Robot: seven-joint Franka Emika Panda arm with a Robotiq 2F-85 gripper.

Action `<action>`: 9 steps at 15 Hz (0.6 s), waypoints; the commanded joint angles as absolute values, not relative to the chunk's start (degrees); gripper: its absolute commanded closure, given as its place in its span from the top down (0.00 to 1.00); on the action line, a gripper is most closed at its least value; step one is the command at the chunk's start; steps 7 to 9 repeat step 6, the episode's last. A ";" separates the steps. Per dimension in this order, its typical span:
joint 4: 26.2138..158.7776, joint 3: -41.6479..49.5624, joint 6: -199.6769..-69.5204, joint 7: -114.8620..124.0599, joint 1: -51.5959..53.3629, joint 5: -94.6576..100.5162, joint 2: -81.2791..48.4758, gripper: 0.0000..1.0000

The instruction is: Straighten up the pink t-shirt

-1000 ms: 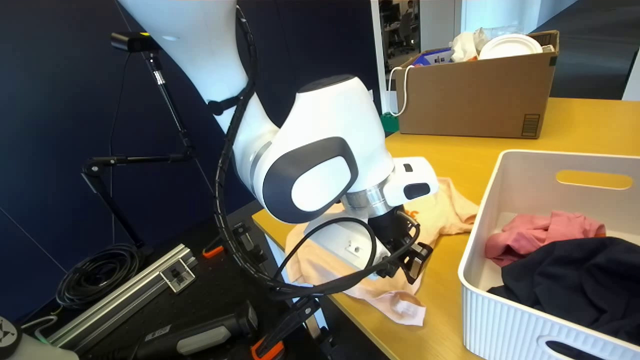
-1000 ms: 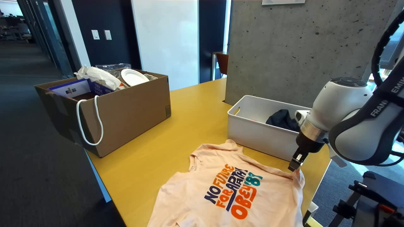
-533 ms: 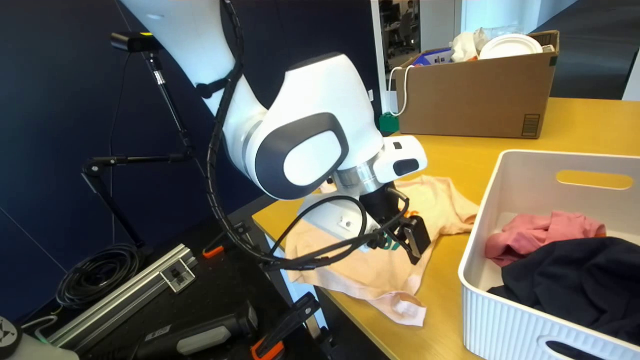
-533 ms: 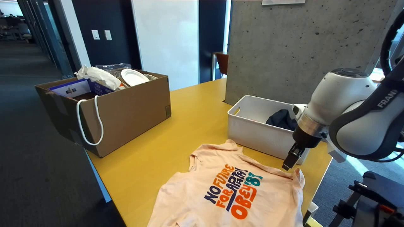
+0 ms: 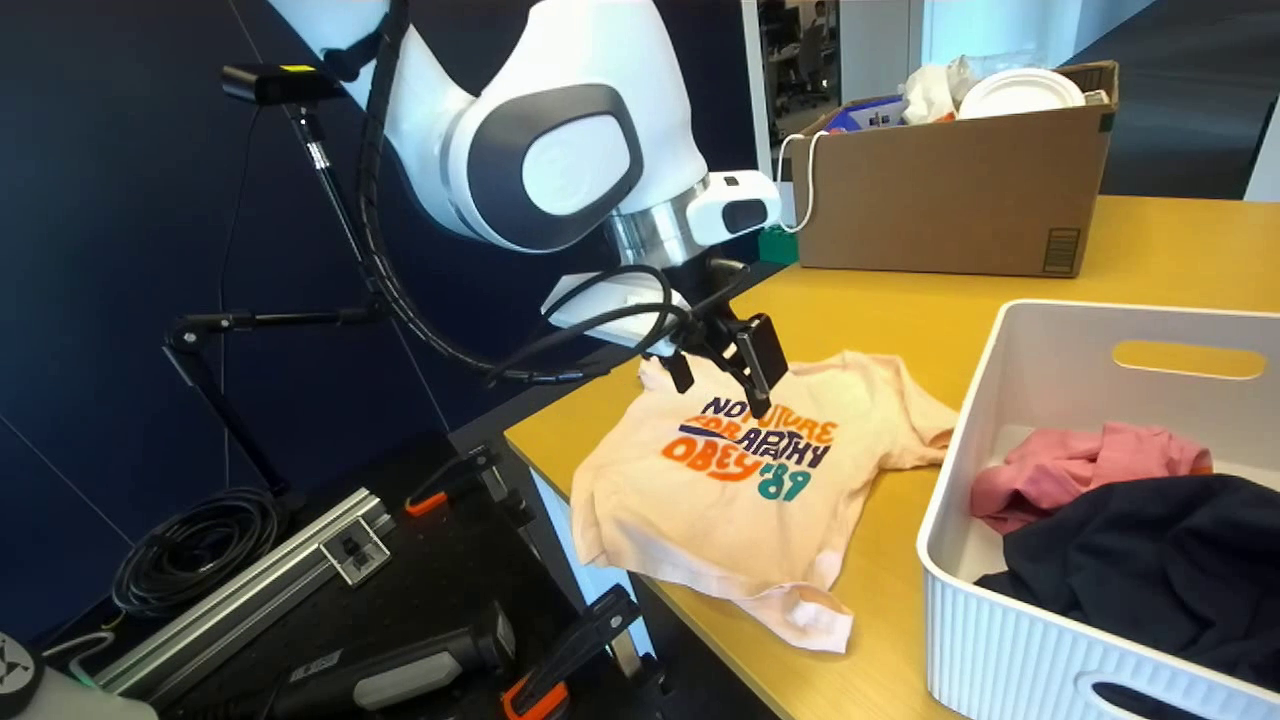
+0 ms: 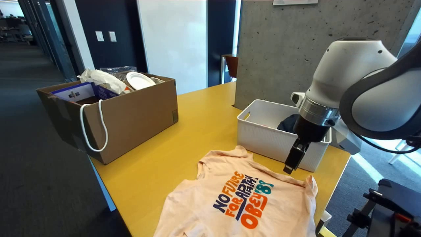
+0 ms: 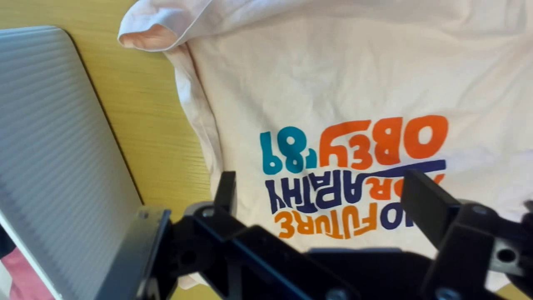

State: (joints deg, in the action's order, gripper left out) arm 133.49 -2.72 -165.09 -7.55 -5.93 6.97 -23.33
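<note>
Fingers (image 7: 431,205) above shirt on table (image 6: 204,121)

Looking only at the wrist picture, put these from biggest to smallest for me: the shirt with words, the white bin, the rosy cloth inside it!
1. Pink t-shirt: by far the most showing.
2. White bin: cut off by the left edge.
3. Rose-pink cloth: only a small piece shows.

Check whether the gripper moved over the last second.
Yes. In an exterior view the gripper has gone up and toward picture left, leaving a wider gap there to the white bin, which hasn't moved.
</note>
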 commanded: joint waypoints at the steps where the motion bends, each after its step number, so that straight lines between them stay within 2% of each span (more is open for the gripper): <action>1: 133.37 -4.21 -159.16 -9.63 -6.39 3.53 -20.55 1.00; 9: 133.24 -2.42 -159.32 -8.36 -4.90 4.20 -21.27 1.00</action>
